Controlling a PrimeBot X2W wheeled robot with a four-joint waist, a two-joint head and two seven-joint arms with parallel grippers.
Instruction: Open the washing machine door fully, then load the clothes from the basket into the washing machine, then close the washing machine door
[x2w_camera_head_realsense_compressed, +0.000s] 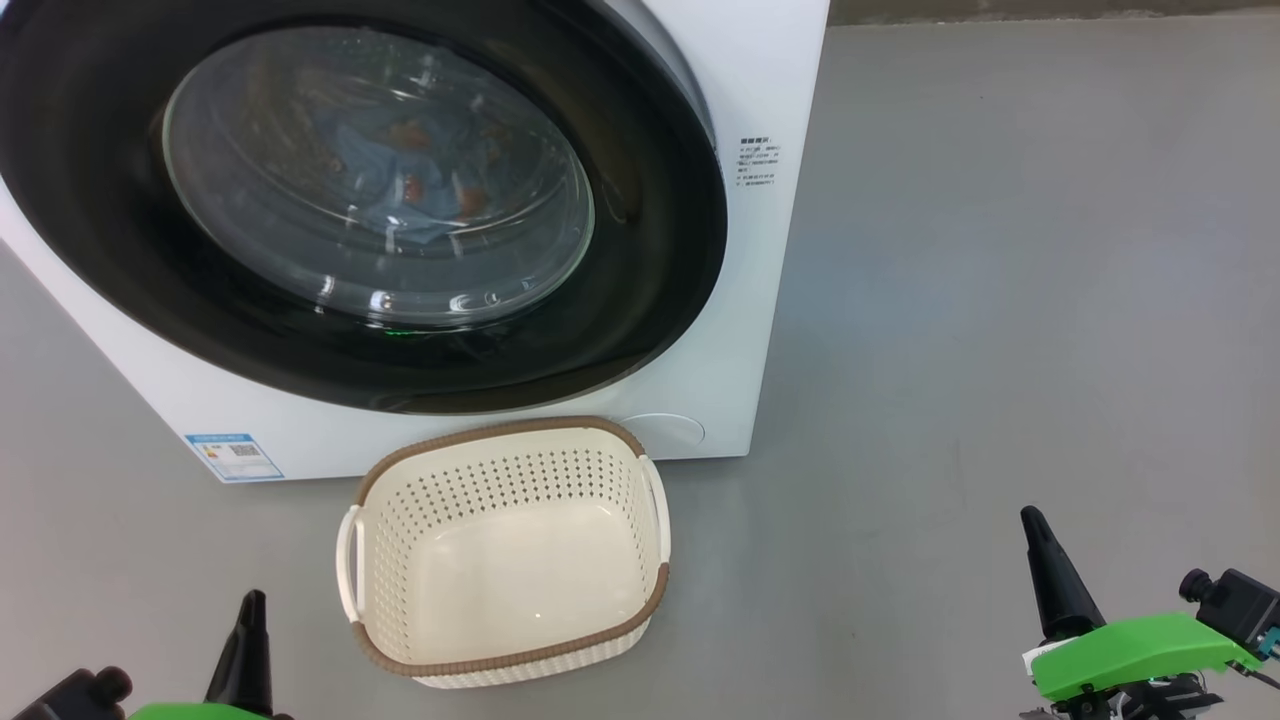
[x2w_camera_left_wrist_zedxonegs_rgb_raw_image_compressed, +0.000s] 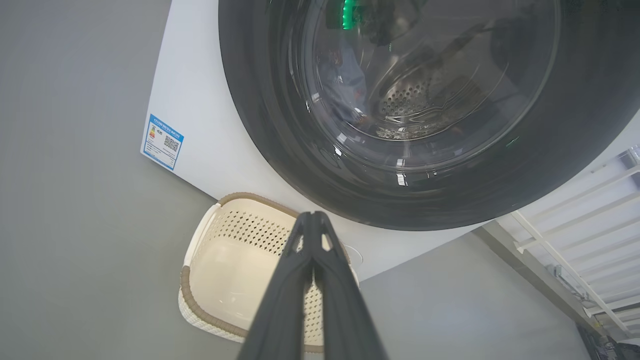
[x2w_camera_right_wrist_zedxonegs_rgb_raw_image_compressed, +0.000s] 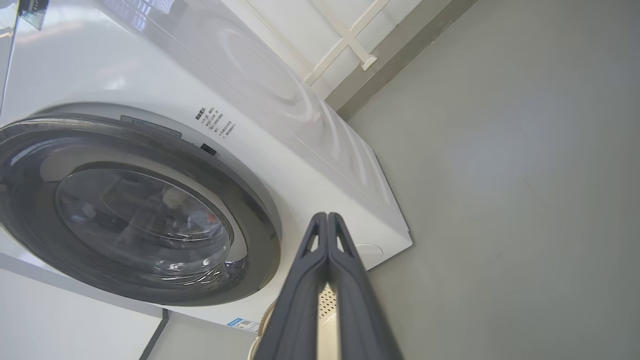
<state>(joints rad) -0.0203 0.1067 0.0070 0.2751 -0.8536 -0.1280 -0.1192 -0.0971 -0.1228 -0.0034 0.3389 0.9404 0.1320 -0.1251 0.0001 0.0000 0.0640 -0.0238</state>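
Between L fingers (x2w_camera_head_realsense_compressed: 245, 660) & R fingers (x2w_camera_head_realsense_compressed: 1055, 585): basket (x2w_camera_head_realsense_compressed: 500, 480), clear of both; each pair pinched together, nothing held.

We see a smooth grey floor (x2w_camera_head_realsense_compressed: 1000, 300) carrying everything here. The white washing machine (x2w_camera_head_realsense_compressed: 770, 90) stands directly on it, at the upper left of the head view. Just in front of the machine's lower edge the cream perforated basket (x2w_camera_head_realsense_compressed: 520, 480) sits upright on the floor. Its brown rim is very close to the machine's front, and we cannot tell whether they touch.
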